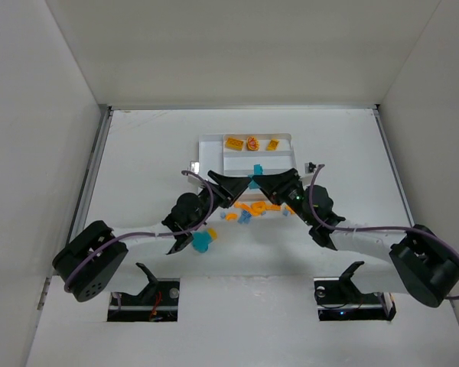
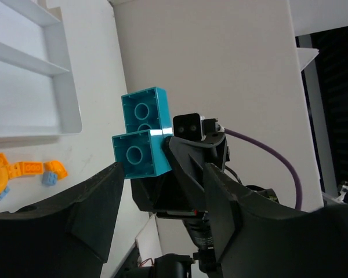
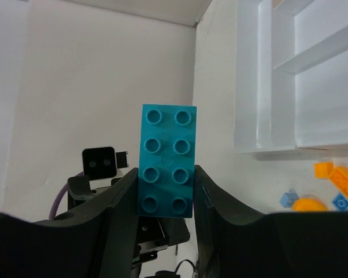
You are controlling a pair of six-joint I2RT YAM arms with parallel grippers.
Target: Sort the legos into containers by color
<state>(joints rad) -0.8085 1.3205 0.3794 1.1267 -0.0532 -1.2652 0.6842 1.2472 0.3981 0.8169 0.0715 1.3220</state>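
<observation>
Right tool (image 3: 165,176) pinches the teal brick (image 3: 167,142) between its fingers (image 3: 117,202) (studs showing).

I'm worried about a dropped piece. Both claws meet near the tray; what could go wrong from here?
1. Only the right claw pinches the teal brick; the left claw is open, so a slip could drop it among the loose legos.
2. The claws sit nose to nose and might collide.
3. The far section of the tray holds orange bricks; teal could land there.
</observation>
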